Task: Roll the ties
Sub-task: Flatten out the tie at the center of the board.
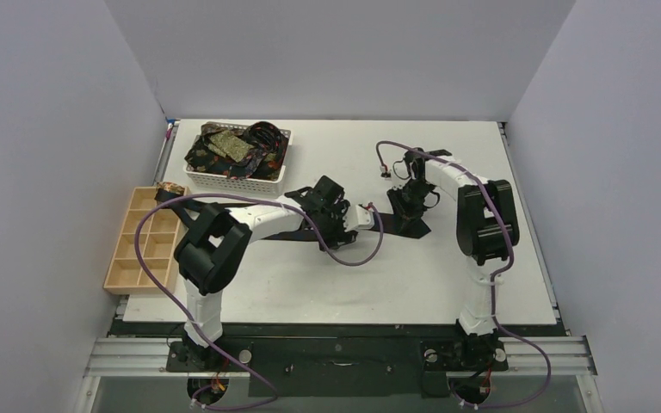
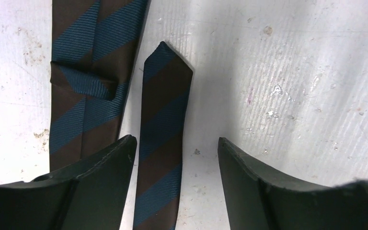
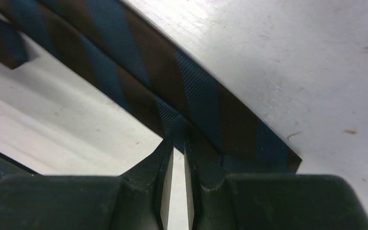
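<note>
A brown-and-blue striped tie [image 1: 406, 225] lies flat on the white table between my two arms. In the left wrist view its narrow pointed end [image 2: 163, 110] lies between my left gripper's [image 2: 177, 148] open fingers, nearer the left finger. A wider stretch with its keeper loop [image 2: 84, 81] lies just to the left. My left gripper [image 1: 334, 215] hovers low over the table. My right gripper [image 3: 178, 143] is shut on the edge of the tie's wide part [image 3: 191, 96], near its end. It shows in the top view [image 1: 407, 202] too.
A white lattice basket [image 1: 277, 179] heaped with patterned ties [image 1: 228, 146] stands at the back left. A pale wooden compartment tray [image 1: 142, 245] sits at the left edge, with a small rolled tie [image 1: 169, 188] at its far corner. Purple cables trail from both arms.
</note>
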You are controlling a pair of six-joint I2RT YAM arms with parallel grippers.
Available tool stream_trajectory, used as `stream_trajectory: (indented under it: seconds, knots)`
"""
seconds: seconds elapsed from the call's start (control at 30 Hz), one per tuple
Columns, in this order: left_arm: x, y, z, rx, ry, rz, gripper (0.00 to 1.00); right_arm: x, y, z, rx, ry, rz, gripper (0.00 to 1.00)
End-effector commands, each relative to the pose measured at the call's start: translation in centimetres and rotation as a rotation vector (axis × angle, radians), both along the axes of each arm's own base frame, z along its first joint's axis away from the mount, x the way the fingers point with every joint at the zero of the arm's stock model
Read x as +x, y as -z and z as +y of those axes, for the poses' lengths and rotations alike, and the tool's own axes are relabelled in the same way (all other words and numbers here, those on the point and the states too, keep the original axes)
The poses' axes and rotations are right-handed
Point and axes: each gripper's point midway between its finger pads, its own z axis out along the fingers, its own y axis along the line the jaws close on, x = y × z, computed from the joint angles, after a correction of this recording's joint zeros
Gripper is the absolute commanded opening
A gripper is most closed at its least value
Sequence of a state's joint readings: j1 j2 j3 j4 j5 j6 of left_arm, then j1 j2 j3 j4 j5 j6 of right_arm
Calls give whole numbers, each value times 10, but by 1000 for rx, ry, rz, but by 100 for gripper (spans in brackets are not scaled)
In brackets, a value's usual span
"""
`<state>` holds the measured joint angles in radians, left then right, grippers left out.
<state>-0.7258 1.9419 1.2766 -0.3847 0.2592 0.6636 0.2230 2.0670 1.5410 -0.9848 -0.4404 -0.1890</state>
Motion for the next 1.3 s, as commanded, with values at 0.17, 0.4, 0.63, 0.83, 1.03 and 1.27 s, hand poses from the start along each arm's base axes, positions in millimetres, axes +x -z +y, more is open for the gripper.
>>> stream_trajectory:
  seconds: [0.17,0.4,0.63,0.83,1.03,1.27]
  knots:
    - [10,-25,-9,-88,57,-67,59,-21,28,-54,-200,-32,57,10]
    - [12,-50,-19,-256,8,-70,65,-51,21,-110,-318,-148,121,9]
    - [57,-45,18,-201,-287,-36,56,-47,13,-126,-350,-210,116,9]
    - [75,-38,17,-250,-566,111,51,-44,13,-124,-340,-209,112,9]
    - [63,4,27,-209,-787,298,48,-44,14,-123,-339,-203,118,8]
    - [4,33,56,-117,-874,435,45,-43,11,-114,-329,-223,110,8]
